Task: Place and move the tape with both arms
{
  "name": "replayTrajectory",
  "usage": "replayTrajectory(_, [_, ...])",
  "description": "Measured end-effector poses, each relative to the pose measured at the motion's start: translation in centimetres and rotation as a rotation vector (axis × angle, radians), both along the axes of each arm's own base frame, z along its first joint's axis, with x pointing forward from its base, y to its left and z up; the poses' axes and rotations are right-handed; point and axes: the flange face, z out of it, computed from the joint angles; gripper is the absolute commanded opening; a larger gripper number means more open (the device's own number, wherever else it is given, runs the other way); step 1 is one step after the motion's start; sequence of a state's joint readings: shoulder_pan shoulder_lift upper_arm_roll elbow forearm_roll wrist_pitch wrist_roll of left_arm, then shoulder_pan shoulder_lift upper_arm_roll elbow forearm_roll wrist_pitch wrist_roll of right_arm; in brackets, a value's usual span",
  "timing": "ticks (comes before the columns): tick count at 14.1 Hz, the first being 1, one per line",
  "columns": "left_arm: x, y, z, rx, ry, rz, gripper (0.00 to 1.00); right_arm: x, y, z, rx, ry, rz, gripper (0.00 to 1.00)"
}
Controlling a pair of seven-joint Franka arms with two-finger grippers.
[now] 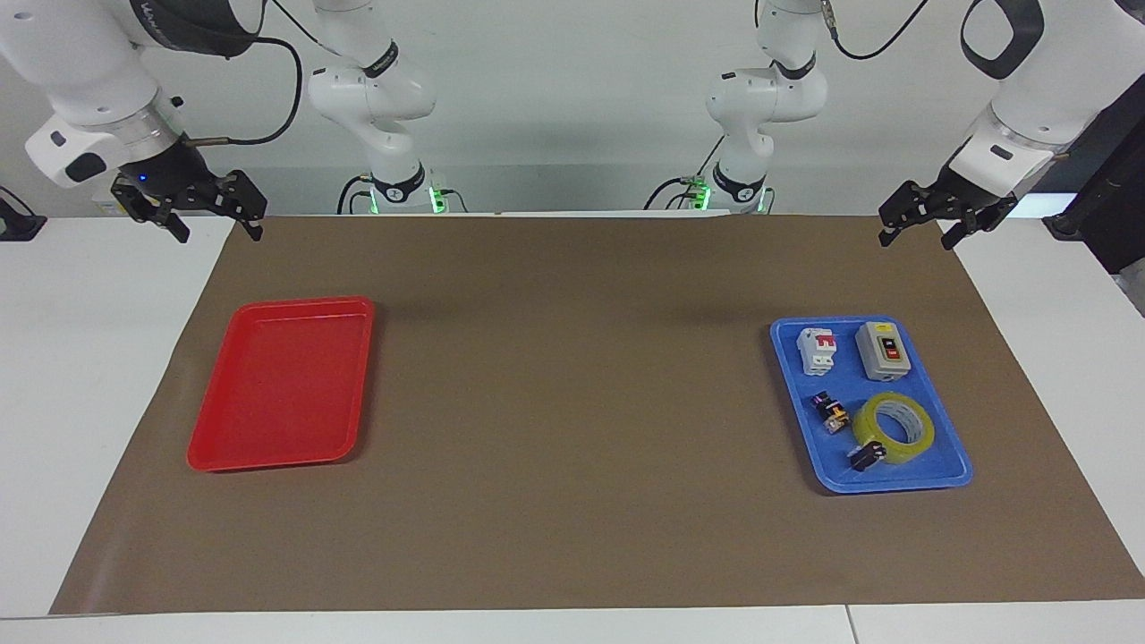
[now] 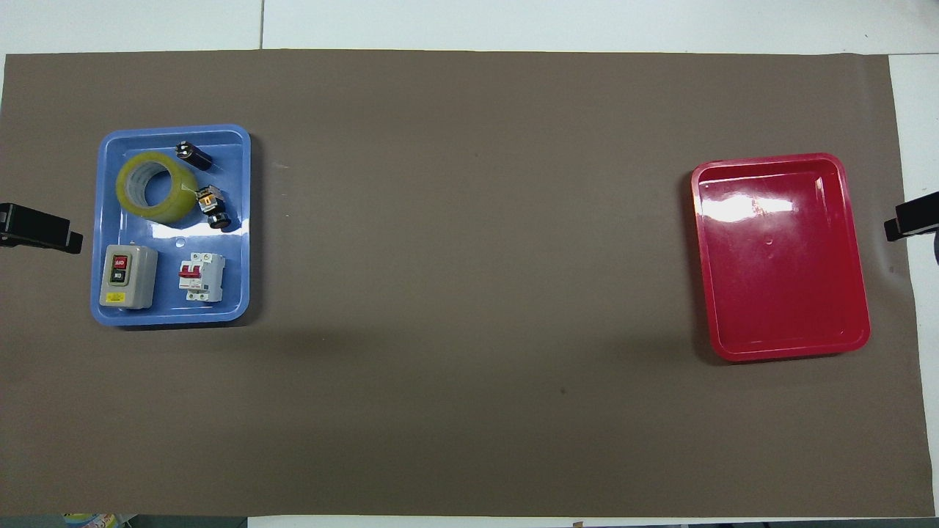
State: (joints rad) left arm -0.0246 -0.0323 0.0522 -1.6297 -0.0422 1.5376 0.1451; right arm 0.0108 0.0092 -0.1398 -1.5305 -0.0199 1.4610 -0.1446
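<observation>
The tape (image 1: 922, 442) is a translucent yellow roll lying flat in the blue tray (image 1: 959, 467), at the tray's end farther from the robots. It also shows in the overhead view (image 2: 130, 192), in the blue tray (image 2: 245, 220). My left gripper (image 1: 914, 241) is open and empty, raised over the mat's edge at the left arm's end of the table, close to the blue tray. My right gripper (image 1: 221, 235) is open and empty, raised over the mat's corner at the right arm's end. Only the grippers' tips show in the overhead view, left (image 2: 44, 229) and right (image 2: 910, 218).
The blue tray also holds a grey switch box (image 1: 882, 351), a white and red circuit breaker (image 1: 817, 350) and two small black connector pieces (image 1: 830, 411), one (image 1: 863, 457) touching the tape. A red tray (image 1: 277, 385) lies at the right arm's end on the brown mat (image 1: 572, 402).
</observation>
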Motion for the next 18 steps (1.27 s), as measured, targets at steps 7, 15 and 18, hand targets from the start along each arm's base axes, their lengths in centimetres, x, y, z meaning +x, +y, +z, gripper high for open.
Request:
replayTrajectory(7, [3.4, 4.5, -5.0, 0.013, -0.098, 0.065, 1.0, -0.1, -0.4, 0.0, 0.0, 0.0, -0.008, 1.0])
replayTrajectory(15, [11.0, 7.6, -21.7, 0.047, -0.152, 0.024, 1.0, -0.1, -0.3, 0.0, 0.0, 0.0, -0.006, 1.0])
replayTrajectory(18, [12.2, 7.6, -26.4, 0.057, -0.184, 0.022, 0.99, 0.0, -0.3, 0.0, 0.0, 0.0, -0.006, 1.0])
